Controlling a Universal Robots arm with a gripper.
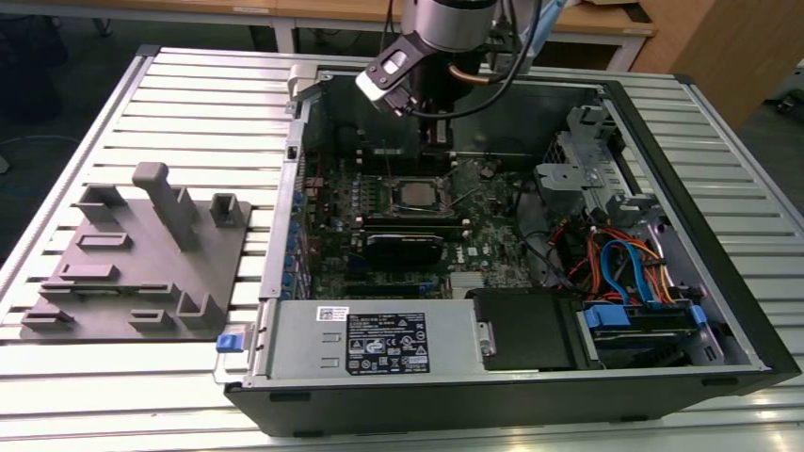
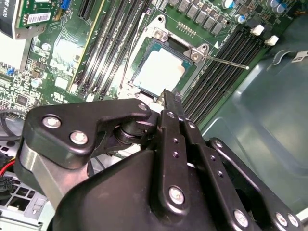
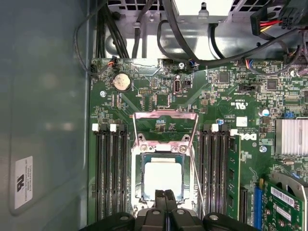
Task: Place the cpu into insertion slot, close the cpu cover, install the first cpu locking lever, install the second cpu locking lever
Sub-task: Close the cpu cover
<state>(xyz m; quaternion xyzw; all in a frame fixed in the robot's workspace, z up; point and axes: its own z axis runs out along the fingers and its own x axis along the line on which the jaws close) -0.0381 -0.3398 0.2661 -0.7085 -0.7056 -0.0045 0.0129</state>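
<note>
Nearest the lens in both wrist views, the black, link-armed metal gripper [image 2: 169, 96] [image 3: 166, 193] is showing its jaws pressed together with nothing pinched between them. As a judgement, a closed, narrow tip suits nudging thin parts rather than carrying. The tip is hanging just at the edge of the small, flat, dull silver square cpu [image 3: 162, 179] [image 2: 161, 72]; whether it is touching cannot be told.

The cpu is lying level inside the square black insertion slot [image 3: 162, 157] of the green motherboard [image 3: 226, 96], so placement looks done. The thin silvery cpu cover [image 3: 166, 114], a frame with a cut-out middle, is lying swung back off the slot, leaving the chip exposed. A thin steel locking lever [image 2: 226, 61] is sticking out sideways, unlatched.

In the exterior view the gripper [image 1: 436, 162] is reaching down into the open dark computer case [image 1: 703, 282] on the slatted tabletop [image 1: 188, 94].
</note>
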